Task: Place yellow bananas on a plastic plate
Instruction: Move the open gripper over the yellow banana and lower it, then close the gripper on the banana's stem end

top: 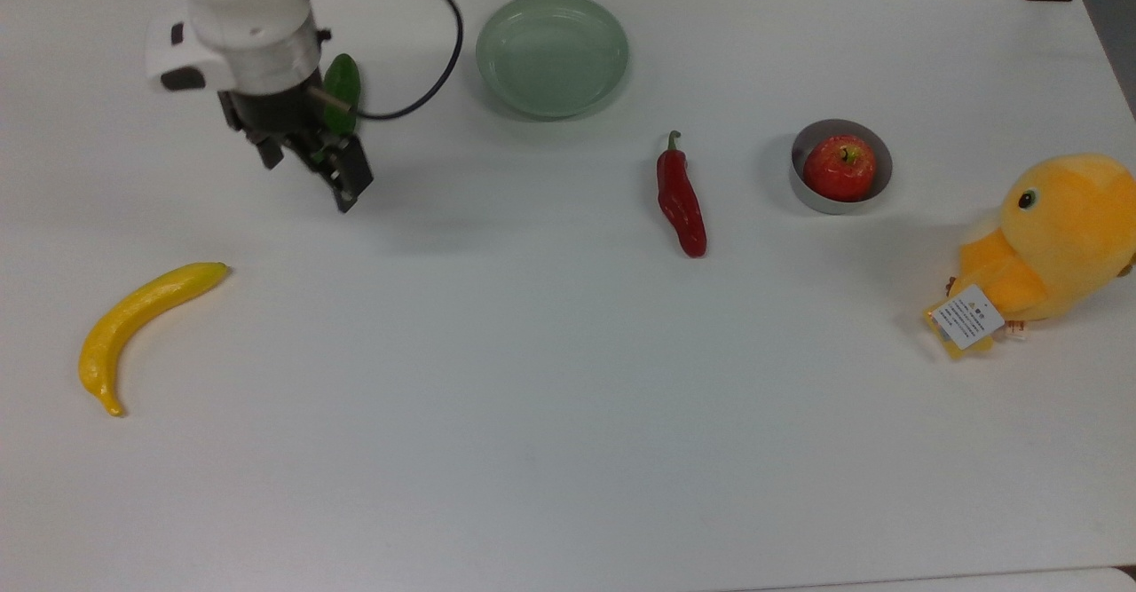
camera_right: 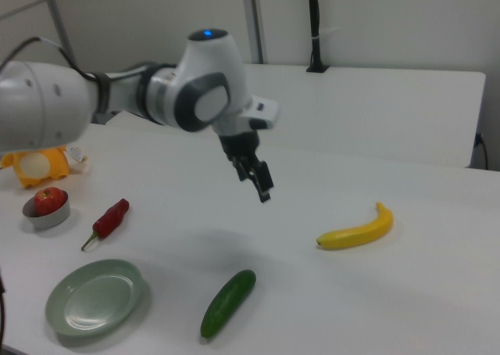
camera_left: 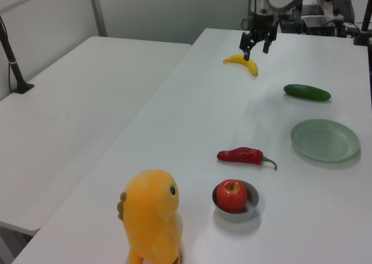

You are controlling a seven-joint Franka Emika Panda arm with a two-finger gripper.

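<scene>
A slim, curved, bright yellow banana (top: 142, 321) with pointed ends lies flat on the white surface (top: 568, 397), at about eight o'clock in the top view; its inner curve faces four o'clock, one tip toward two o'clock, the other toward six. The plastic plate (top: 552, 53), round, shallow, pale translucent green with a raised rim, sits upright and empty near twelve o'clock, well apart from the banana.

Glossy plate (top: 552, 52), plush chick (top: 1056, 237), matt table (top: 568, 414)
</scene>
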